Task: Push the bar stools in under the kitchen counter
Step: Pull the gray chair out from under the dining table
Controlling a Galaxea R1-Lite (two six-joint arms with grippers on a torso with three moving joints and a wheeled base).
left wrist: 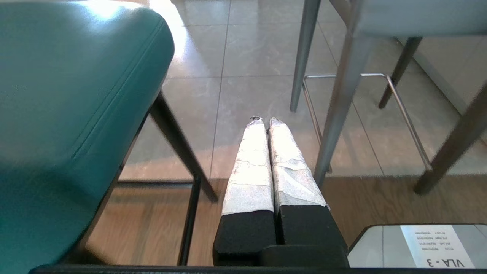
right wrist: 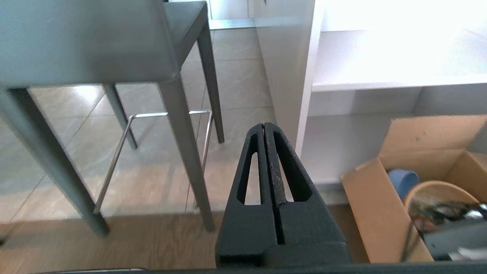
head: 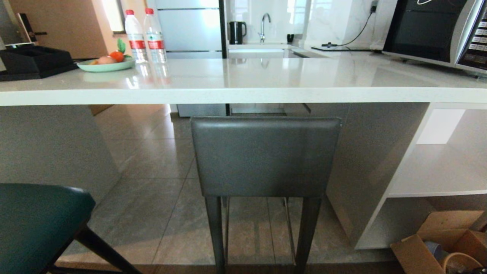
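The grey square-backed bar stool (head: pixel 265 156) stands straight ahead with its back just below the front edge of the white kitchen counter (head: pixel 243 93). The teal bar stool (head: pixel 38 220) sits at the lower left, further out from the counter. Neither arm shows in the head view. My left gripper (left wrist: pixel 265 121) is shut and empty, held low between the teal stool (left wrist: pixel 72 99) and the grey stool's legs (left wrist: pixel 338 110). My right gripper (right wrist: pixel 264 125) is shut and empty, to the right of the grey stool (right wrist: pixel 87 42), near its rear leg (right wrist: pixel 186 152).
On the counter stand a black tray (head: pixel 34 61), a fruit plate (head: pixel 106 64), two water bottles (head: pixel 146 36) and a microwave (head: pixel 437 32). A white shelf unit (head: pixel 437 171) is under the counter at right, with an open cardboard box (head: pixel 437 247) on the floor.
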